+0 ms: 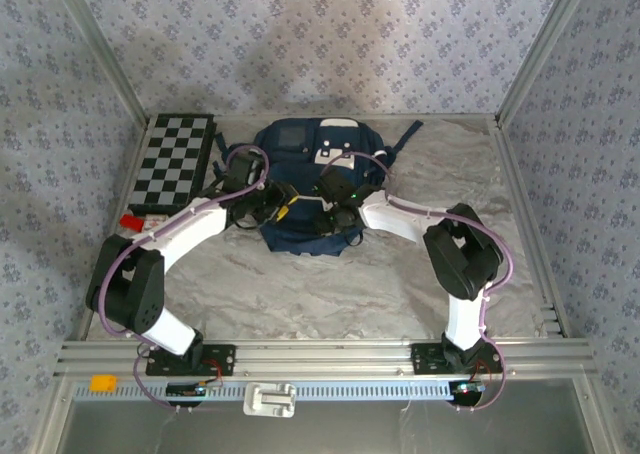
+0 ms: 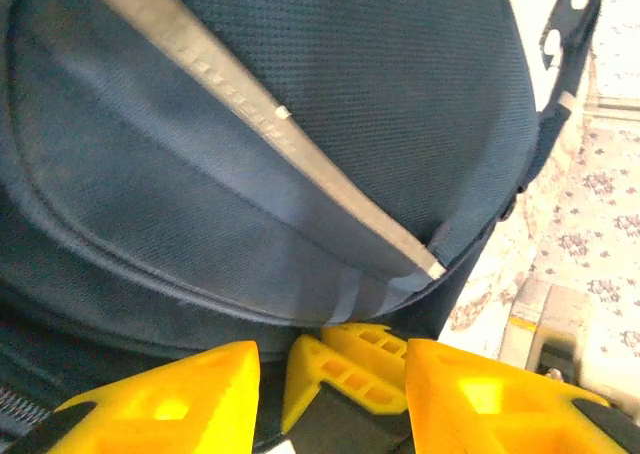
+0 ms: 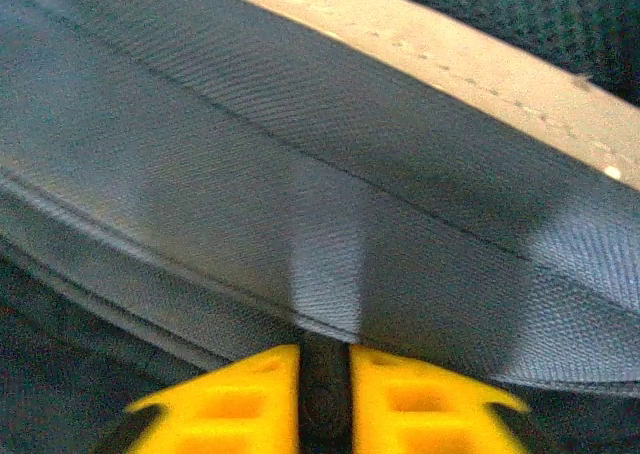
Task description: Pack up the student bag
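Student bag [image 1: 300,159] is lying mid-desk toward the far side, w/ both arms reaching onto its front. Left fingers [image 2: 160,404] are standing partly apart, gripping nothing I can make out, just below the pale stripe [image 2: 250,104]. Right fingers [image 3: 230,404] are sitting nearly together, seemingly pinching a fold of bag fabric. Prob. opening the bag: right should be gripping firm, left pulling slow. Checkerboard [image 1: 175,159] is crowding the left; near desk [image 1: 350,284] is offering free room.
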Available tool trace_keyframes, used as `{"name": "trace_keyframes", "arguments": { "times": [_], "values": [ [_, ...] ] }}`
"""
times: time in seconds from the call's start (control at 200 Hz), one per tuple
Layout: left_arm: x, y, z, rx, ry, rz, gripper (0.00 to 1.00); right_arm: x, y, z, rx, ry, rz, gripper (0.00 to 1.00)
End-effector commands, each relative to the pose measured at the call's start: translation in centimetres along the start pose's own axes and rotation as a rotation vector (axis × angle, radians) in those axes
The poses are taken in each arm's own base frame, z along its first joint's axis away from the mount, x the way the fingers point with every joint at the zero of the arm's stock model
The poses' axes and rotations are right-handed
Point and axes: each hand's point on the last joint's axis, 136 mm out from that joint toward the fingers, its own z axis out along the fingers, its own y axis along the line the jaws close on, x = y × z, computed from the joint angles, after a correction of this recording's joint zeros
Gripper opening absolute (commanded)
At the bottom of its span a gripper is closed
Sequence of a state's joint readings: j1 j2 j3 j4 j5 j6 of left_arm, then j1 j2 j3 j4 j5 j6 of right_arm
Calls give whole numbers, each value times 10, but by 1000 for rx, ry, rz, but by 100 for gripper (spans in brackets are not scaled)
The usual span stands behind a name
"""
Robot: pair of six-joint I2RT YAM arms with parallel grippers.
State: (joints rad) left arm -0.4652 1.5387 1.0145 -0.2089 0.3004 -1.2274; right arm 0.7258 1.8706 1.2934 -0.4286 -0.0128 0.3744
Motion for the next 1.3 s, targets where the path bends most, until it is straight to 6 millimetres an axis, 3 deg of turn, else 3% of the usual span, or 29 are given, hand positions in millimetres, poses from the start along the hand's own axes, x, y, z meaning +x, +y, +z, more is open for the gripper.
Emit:
{"name": "trace_keyframes", "arguments": {
  "times": [0.0, 0.115, 0.27, 0.435, 0.67, 0.735, 0.87, 0.965, 1.139, 1.169, 1.294],
  "values": [
    [-5, 6, -2, -9, -63, -82, 42, -15, -9, -3, 44, -47, 22, 7],
    [3, 11, 5, -38, -54, -114, 45, -24, -11, -22, 59, -101, 37, 0],
    [10, 7, 24, -50, -50, -150, 54, -29, -11, -42, 59, -152, 50, 0],
    [12, -4, 41, -88, -72, -145, 56, -26, -8, -42, 37, -144, 58, 0],
    [1, -13, 48, -90, -165, -159, 54, -21, -6, -36, 18, -141, 76, 0],
    [0, -13, 50, -98, -173, -158, 46, -21, -4, -36, 10, -148, 79, 0],
    [-3, -9, 47, -110, -177, -144, 16, -18, -14, -41, 60, -144, 84, 0],
    [-8, -7, 40, -123, -165, -109, 0, -13, -21, -49, 83, -143, 77, 0],
    [-14, 6, 22, -142, -129, -21, 0, -14, -45, -65, 151, -153, 56, 0],
    [-14, 8, 18, -149, -120, 2, 0, -2, -53, -61, 171, -125, 42, 0],
    [-21, 23, 5, -164, -90, 47, 0, 2, -70, -67, 240, -108, 1, 0]
  ]
}}
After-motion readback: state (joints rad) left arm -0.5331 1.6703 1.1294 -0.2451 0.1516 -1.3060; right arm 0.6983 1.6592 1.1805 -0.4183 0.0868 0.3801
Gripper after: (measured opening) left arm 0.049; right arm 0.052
